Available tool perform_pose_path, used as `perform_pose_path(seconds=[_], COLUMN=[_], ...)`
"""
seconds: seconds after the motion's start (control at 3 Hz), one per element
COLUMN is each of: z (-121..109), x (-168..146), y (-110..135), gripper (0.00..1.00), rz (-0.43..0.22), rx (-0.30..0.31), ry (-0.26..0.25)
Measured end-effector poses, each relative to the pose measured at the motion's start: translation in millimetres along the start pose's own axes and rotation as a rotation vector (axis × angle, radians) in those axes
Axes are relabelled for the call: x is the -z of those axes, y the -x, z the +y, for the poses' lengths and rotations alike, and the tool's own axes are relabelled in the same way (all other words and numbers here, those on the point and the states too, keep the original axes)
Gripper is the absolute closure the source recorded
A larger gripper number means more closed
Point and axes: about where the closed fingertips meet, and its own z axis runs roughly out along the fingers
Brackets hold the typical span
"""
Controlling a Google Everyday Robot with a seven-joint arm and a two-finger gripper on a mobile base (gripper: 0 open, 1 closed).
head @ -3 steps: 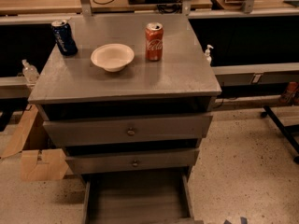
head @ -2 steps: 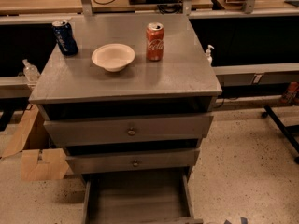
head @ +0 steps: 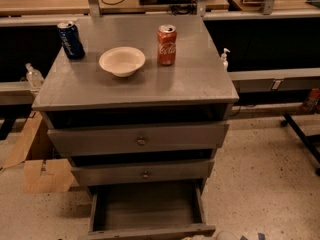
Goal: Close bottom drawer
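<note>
The bottom drawer (head: 147, 206) is the lowest of three grey cabinet drawers and stands pulled far out, its shallow tray empty. Its front panel (head: 150, 232) lies at the bottom edge of the view, and its knob is out of view. The middle drawer (head: 144, 173) and the top drawer (head: 140, 140) are each out a little. Only a pale and dark tip of my gripper (head: 235, 236) shows at the bottom edge, just below the open drawer's front right corner.
On the cabinet top (head: 200, 79) stand a white bowl (head: 122, 60), a red cola can (head: 166, 44) and a blue can (head: 70, 40). Cardboard boxes (head: 37, 159) lie on the floor at the left. A black chair leg (head: 302, 134) is at the right.
</note>
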Motion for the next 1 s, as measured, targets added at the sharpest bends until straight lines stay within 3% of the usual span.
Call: perform_pose_path(seconds=[0.33,0.67,1.0], z=[-20,-20,-35], x=[-10,-11,-21], y=[33,35,62], gripper=[1.0,1.0,1.0], rz=[0.0,0.0,0.002], rx=[0.034,0.039,0.067], ry=[0.0,0.0,0.003])
